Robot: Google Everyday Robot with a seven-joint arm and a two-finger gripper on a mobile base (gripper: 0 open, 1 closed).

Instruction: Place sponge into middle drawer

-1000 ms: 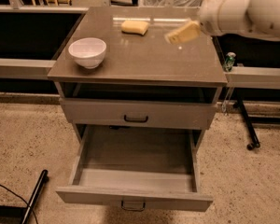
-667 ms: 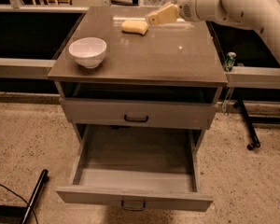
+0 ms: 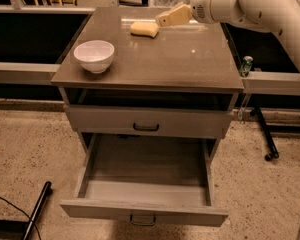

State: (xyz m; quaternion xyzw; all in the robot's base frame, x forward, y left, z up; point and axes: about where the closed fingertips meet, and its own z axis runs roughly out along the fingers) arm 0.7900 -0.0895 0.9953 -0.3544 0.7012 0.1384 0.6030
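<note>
The pale yellow sponge (image 3: pixel 144 29) lies flat on the cabinet top near its back edge, left of centre. My cream-yellow gripper (image 3: pixel 162 19) hangs just right of and slightly above the sponge, pointing left at it, very close but apart from it. The white arm (image 3: pixel 250 6) reaches in from the upper right. The middle drawer (image 3: pixel 145 165) is pulled out wide at the bottom of the cabinet, its grey floor bare and its front panel with a small loop handle (image 3: pixel 142 219) nearest me.
A white bowl (image 3: pixel 94 55) stands on the left of the grey cabinet top (image 3: pixel 180 64). A shut drawer front with a black handle (image 3: pixel 146 127) sits above the open drawer. A green bottle (image 3: pixel 246 64) stands on the shelf at right. A black pole (image 3: pixel 37 209) lies on the floor at left.
My gripper has moved left across the back of the cabinet top, from the right side to just beside the sponge. The sponge, bowl and drawer have not moved.
</note>
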